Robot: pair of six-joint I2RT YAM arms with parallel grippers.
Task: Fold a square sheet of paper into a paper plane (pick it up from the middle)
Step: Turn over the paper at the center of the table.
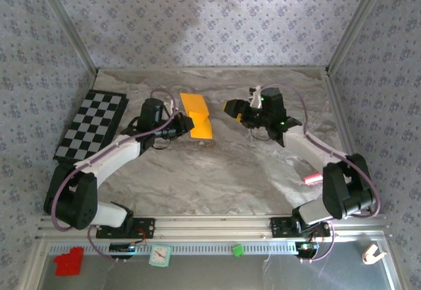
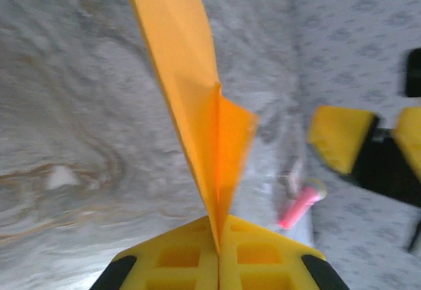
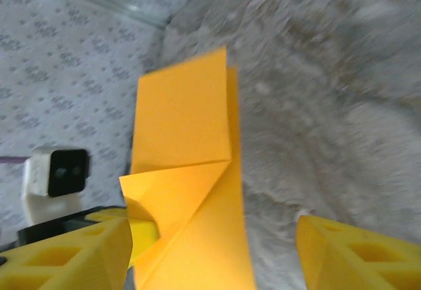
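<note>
The square sheet of paper is orange and folded into a long strip with a triangular flap turned down at one corner. It stands lifted off the table at the back centre. My left gripper is shut on its left edge, and the paper rises edge-on from between the closed yellow jaws of that gripper. My right gripper hovers just right of the sheet, apart from it. In the right wrist view its fingers stand wide open on either side of the paper without touching it.
A black-and-white checkered mat lies at the left. A pink marker rests on the table by the right arm. Along the near rail sit a red block, a small clock and a green piece.
</note>
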